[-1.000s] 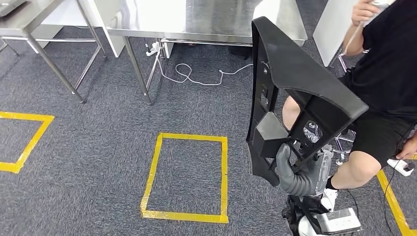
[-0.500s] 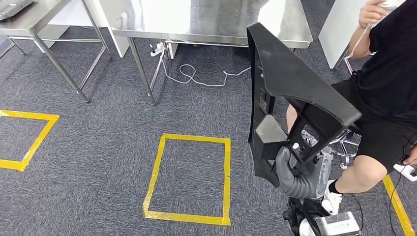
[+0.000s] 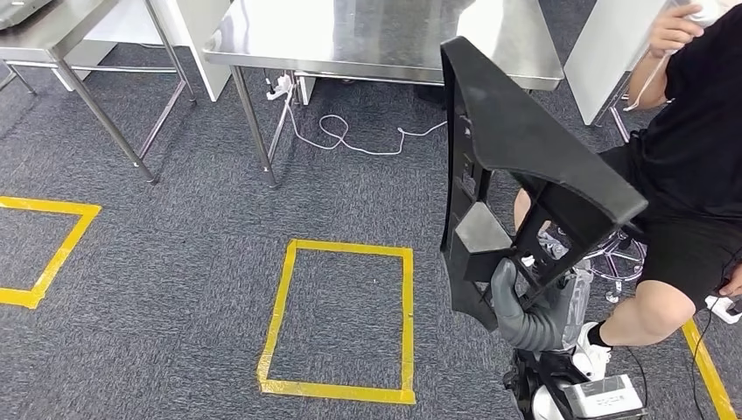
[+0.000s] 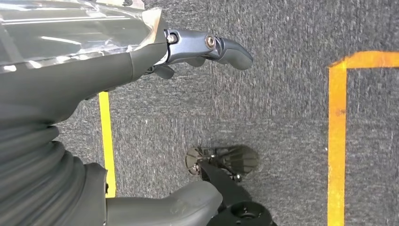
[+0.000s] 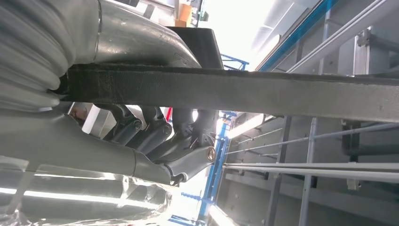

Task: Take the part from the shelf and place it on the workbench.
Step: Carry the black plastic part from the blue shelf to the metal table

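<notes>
head view: right robot hand point(image 3: 534, 311) grasps the black part point(image 3: 516, 166); left robot hand point(image 4: 141, 61) hangs unclenched.

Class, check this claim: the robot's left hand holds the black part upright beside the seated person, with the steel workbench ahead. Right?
Not quite. The head view shows the right hand, not the left, holding the black part upright beside the seated person, with the steel workbench ahead.

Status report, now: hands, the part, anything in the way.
Right hand grips black part, upright. Left hand holds nothing. Steel workbench ahead; seated person close on the right.
</notes>
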### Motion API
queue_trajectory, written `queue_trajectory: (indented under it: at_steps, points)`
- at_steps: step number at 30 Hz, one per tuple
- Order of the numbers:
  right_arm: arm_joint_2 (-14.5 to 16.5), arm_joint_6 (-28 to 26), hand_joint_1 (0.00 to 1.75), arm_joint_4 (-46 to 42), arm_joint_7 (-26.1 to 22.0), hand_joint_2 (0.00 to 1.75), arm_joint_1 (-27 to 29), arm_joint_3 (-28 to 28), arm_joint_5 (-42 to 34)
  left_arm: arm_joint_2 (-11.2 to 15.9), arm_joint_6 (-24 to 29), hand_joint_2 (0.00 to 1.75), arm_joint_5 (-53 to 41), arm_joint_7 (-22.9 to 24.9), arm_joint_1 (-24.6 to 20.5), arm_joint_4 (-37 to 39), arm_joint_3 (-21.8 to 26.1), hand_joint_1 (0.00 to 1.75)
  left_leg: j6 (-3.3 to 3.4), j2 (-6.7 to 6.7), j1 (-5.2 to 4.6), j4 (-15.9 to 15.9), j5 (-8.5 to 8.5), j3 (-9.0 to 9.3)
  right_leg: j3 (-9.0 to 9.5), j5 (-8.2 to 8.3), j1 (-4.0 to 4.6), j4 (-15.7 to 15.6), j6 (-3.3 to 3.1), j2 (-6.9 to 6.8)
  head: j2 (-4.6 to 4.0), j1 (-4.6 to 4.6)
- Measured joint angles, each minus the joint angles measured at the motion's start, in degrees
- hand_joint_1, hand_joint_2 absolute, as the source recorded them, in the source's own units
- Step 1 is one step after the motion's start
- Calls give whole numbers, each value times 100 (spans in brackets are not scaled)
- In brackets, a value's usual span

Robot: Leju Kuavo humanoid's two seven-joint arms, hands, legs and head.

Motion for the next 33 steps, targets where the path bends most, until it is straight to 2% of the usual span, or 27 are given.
queue_trajectory:
  at_steps: [2,4,5,6,7,8,10,11,13,15,16,17,19,20,21,22,24,25,26,30,31,33]
  points:
    - [-16,-6,175,6,1,175,-20,4,-14,0,0,175,3,-1,-5,0,2,0,95,-1,-8,-38,10,35,-270,-233,0,522,-53,4,0,17]
    - [-28,-13,175,24,5,175,-33,9,-31,4,-4,175,9,-1,-6,0,4,0,153,-5,-48,-36,-13,45,-732,-525,18,1343,-116,7,0,33]
    - [-38,-17,175,37,9,175,-33,10,-38,7,-8,175,14,-1,-3,0,5,0,171,-10,-72,-35,-25,54,-904,-585,30,1616,-116,8,0,36]
    - [-50,-22,175,49,14,175,-33,11,-45,7,-14,175,18,-1,0,0,7,0,187,-21,-96,-33,-36,69,-981,-557,44,1699,-97,8,-1,38]
    - [-60,-29,175,57,18,175,-37,13,-53,7,-19,175,20,-1,2,0,9,0,196,-37,-119,-33,-49,91,-916,-419,64,1508,-67,8,-1,39]
    - [-68,-38,175,62,21,175,-45,16,-62,7,-23,175,21,-1,2,0,15,0,201,-53,-140,-32,-65,118,-755,-225,81,1132,-45,7,-1,39]
    - [-74,-59,175,64,24,175,-71,28,-80,4,-26,175,25,-2,-1,1,38,0,183,-78,-179,-21,-109,156,-393,118,120,327,-78,13,-1,36]
    - [-77,-69,175,65,26,175,-82,34,-87,3,-26,175,28,-2,-2,2,54,0,166,-83,-191,-12,-130,162,-292,200,133,104,-123,15,-1,36]
    - [-84,-81,175,66,29,175,-91,41,-94,3,-25,175,31,-4,0,2,84,0,122,-85,-199,1,-165,160,-245,232,147,-2,-207,18,-1,35]
    - [-89,-84,175,67,31,175,-93,47,-95,13,-24,175,31,-8,1,1,106,0,66,-73,-171,76,-244,144,-202,238,100,-41,-269,17,0,37]
    - [-90,-84,175,67,31,175,-95,53,-95,15,-24,175,31,-11,-2,1,112,0,24,-61,-153,240,-345,78,-171,236,73,-63,-303,13,0,28]
    - [-90,-84,175,67,31,175,-95,61,-95,19,-24,175,31,-15,-3,0,119,0,-22,-50,-123,517,-488,-50,-139,229,52,-79,-329,9,1,20]
    - [-91,-86,175,73,32,175,-95,73,-96,19,-25,175,31,-23,4,0,133,0,-115,-28,-55,1257,-785,-450,-103,201,53,-81,-366,5,0,4]
    - [-91,-87,175,78,33,175,-93,76,-97,22,-27,175,31,-26,9,0,139,0,-151,-17,-20,1524,-840,-626,-90,188,50,-80,-371,6,1,5]
    - [-92,-89,175,83,34,175,-91,77,-99,22,-29,175,31,-30,13,0,143,0,-179,-4,10,1601,-788,-715,-75,173,43,-79,-368,9,0,3]
    - [-93,-90,175,86,34,175,-90,78,-100,22,-32,175,31,-34,14,0,144,0,-202,12,37,1466,-630,-695,-53,156,32,-78,-354,12,0,1]
    - [-96,-92,175,89,35,175,-89,78,-102,22,-37,175,31,-47,11,1,145,0,-235,40,82,749,-181,-402,7,107,13,-77,-298,19,-1,-7]
    - [-97,-93,175,89,35,175,-90,78,-102,22,-38,175,32,-55,8,1,145,0,-234,41,85,408,-43,-243,28,79,25,-71,-260,20,-1,-14]
    - [-97,-96,175,89,36,175,-90,77,-102,22,-39,175,33,-62,5,1,146,0,-216,38,78,183,24,-139,39,56,38,-71,-222,20,0,-13]
    - [-99,-102,175,89,37,175,-82,79,-104,20,-39,175,38,-86,11,0,148,0,-30,17,8,28,-1,-51,42,-2,63,-75,-73,11,0,7]
    - [-101,-102,175,89,36,175,-82,79,-108,17,-39,175,38,-92,10,0,148,0,18,16,6,0,2,-20,-7,-64,66,45,-64,9,0,11]
    - [-103,-102,175,93,30,175,-78,80,-116,16,-39,175,38,-101,7,0,150,0,97,20,2,-36,-12,37,-310,-307,68,641,-112,8,-1,25]
